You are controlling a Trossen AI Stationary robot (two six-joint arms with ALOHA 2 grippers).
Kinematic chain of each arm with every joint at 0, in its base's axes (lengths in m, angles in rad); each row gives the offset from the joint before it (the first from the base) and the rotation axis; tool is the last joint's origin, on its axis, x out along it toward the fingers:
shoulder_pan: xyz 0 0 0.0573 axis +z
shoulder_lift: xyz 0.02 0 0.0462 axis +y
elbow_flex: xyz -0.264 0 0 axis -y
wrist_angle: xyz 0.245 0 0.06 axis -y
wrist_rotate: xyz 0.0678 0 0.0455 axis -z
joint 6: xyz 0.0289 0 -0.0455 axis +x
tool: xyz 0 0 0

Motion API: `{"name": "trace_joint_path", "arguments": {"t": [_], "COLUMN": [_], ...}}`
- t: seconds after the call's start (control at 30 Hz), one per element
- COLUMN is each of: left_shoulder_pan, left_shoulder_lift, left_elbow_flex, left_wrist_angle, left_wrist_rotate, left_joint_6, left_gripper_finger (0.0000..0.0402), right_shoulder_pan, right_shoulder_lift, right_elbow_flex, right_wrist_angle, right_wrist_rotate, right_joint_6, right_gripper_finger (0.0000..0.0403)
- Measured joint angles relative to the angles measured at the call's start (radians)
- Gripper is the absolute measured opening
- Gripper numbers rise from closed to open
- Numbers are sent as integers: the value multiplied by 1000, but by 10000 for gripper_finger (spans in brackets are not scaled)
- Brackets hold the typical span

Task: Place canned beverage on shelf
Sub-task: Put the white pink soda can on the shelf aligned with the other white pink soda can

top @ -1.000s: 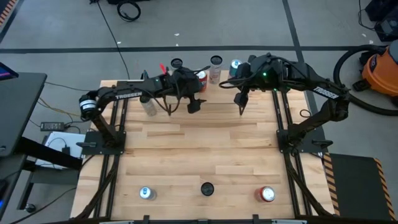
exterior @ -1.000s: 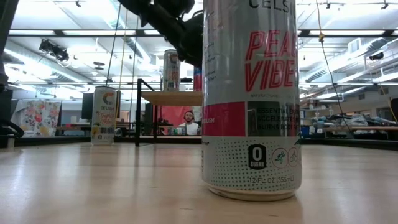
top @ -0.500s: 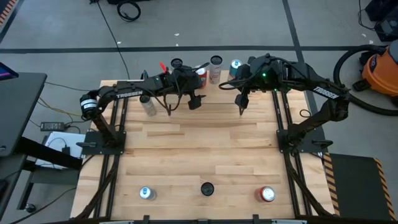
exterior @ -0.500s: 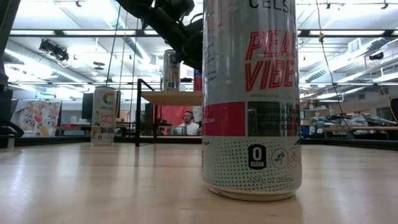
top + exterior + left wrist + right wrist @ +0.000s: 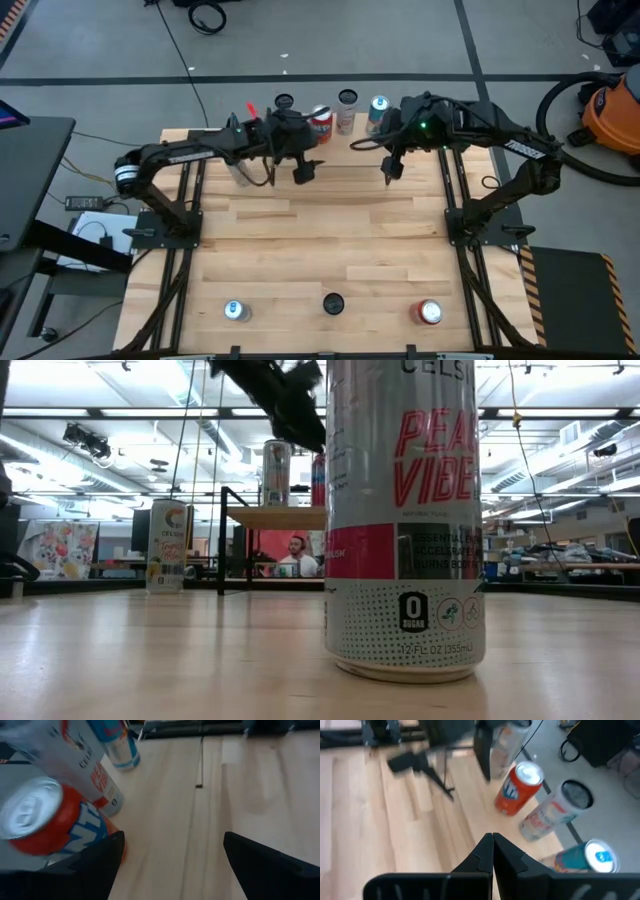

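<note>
1. The left gripper (image 5: 302,172), fingers wide and holding nothing, hangs upper centre by the orange can (image 5: 322,124).
2. The right gripper (image 5: 391,170), pinched shut and empty, hangs right of it.
3. The shelf (image 5: 275,517) stands at the table's (image 5: 320,250) far edge, cans on top; the boards below centre lie bare.

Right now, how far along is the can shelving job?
Done: a dark-topped can, a red can, a silver can and a blue-topped can stand on the shelf. In hand: nothing; the left tool hangs open and empty over the table by the shelf, the right tool is shut on nothing. Left: a blue-topped can, a dark-topped can and a red-rimmed can at the near edge, plus a pale can beside the left arm.
</note>
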Motion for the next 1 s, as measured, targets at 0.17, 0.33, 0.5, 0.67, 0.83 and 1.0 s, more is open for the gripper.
{"name": "trace_joint_path", "arguments": {"t": [0.17, 0.33, 0.5, 0.67, 0.83, 1.0], "left_shoulder_pan": [-38, -95, -179, -278, -369, -457], "left_shoulder_lift": [-93, -160, -201, -220, -234, -237], "left_elbow_flex": [1, 1, 1, 1, 1, 1], "left_wrist_angle": [-106, -218, -316, -372, -422, -434], "left_wrist_rotate": [-4, -7, -6, -5, -6, -7], "left_joint_6": [-51, -106, -181, -252, -336, -428], "left_gripper_finger": [353, 353, 353, 353, 353, 353], "right_shoulder_pan": [63, 148, 253, 324, 344, 362], "right_shoulder_lift": [0, 0, 0, 1, 2, 31], "right_elbow_flex": [0, 0, 0, 0, 0, -2], "right_wrist_angle": [-70, -112, -117, -27, 76, 111], "right_wrist_rotate": [0, 0, 0, -59, -221, -227], "right_joint_6": [42, 100, 172, 175, 103, 97], "right_gripper_finger": [11, 11, 17, 26, 27, 33]}}
